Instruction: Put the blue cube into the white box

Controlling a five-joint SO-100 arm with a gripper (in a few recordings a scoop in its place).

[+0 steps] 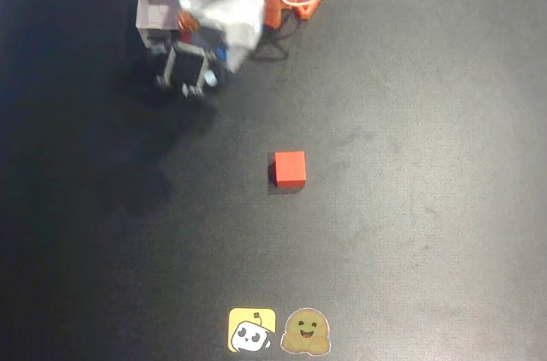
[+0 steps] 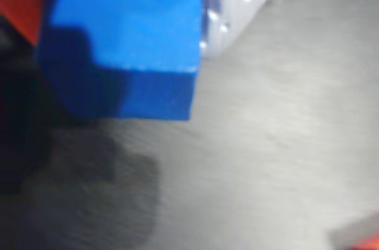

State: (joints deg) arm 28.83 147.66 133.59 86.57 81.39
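While the arm hangs over the far-left part of the black table point(image 1: 410, 207), the blue cube point(image 2: 124, 37) sits clamped between the fingers of the gripper point(image 2: 118, 42), as the wrist view shows: a red finger presses its left face and a pale, screw-studded finger its right. It appears lifted clear, with a soft shadow on the blurred table surface below it.

In the overhead view the white box point(image 1: 156, 6) stands at the far-left edge, partly covered by the arm's pale body, and the gripper point(image 1: 190, 70) lies just near of it and slightly to the right. Only a sliver of the blue cube point(image 1: 221, 55) peeks out beside the arm there. The red cube point(image 1: 290, 168) rests alone near the middle of the table, well apart from everything, and two stickers point(image 1: 280, 331) lie at the near edge.

My judgement is that the risk now is a drop short of the box. The gripper is beside the opening, not over it, so parting the fingers here would land the cube on the table. The thin walls could also be clipped by the cube or a finger as it crosses, nudging or tipping the box.

The wrist view proves the grip and hints at the lift, which the overhead view hides under the arm. The overhead view alone gives the box's place relative to the gripper.
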